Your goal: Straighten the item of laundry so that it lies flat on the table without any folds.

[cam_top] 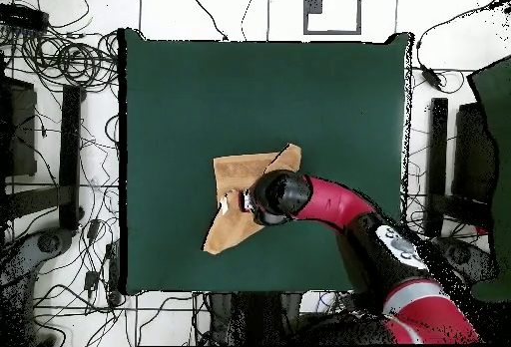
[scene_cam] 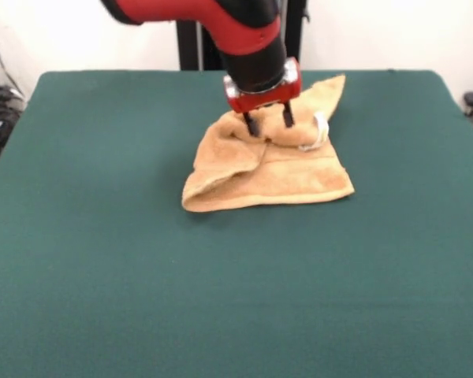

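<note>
one folded towel (scene_cam: 264, 169), one claw (scene_cam: 269, 122) open on it, one table (scene_cam: 102, 236)

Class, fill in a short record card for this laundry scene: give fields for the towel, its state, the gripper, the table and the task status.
towel: orange-tan hand towel, near the table's middle
state: crumpled, folded over itself, a corner pointing toward the robot's side
tag: white tag on the bunched part
gripper: gripper open, fingertips down on the towel's raised fold
table: dark green cloth table
task status: towel not yet flat
</note>
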Robot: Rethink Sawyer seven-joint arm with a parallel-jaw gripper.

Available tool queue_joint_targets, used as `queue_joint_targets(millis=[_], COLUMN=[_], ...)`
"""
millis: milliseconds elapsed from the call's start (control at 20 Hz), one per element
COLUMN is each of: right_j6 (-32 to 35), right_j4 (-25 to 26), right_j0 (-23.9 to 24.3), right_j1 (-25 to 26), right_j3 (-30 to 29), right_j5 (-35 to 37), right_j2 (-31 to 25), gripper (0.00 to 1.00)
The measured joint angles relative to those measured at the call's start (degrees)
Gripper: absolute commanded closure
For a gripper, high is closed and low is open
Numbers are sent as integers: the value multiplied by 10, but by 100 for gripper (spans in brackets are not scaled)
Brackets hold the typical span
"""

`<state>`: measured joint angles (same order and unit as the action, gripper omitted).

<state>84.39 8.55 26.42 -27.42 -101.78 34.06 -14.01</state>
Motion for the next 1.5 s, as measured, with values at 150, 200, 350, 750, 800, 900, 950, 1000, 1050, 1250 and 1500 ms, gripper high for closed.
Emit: queue_joint_targets(millis=[150, 200, 350, 750, 800, 900, 950, 1000, 1050, 1250, 1500], right_j6=[0, 0, 2, 2, 2, 2, 2, 2, 2, 2, 2], right_j4=[21, 22, 22, 7, 6, 2, 1, 0, 0, 0, 0], right_j0=[-45, -53, -82, -90, -89, -90, -91, -91, -91, -91, -90], right_j1=[-25, -29, -53, -64, -64, -64, -64, -64, -63, -47, -8], right_j3=[0, 0, 0, 1, 1, 2, 3, 4, 6, 20, 40], right_j5=[-70, -81, -141, -176, -176, -176, -176, -176, -176, -177, -192], right_j2=[37, 43, 70, 94, 96, 102, 105, 106, 107, 107, 107], gripper=[0, 0, 0, 0, 0, 0, 0, 0, 0, 0, 0])
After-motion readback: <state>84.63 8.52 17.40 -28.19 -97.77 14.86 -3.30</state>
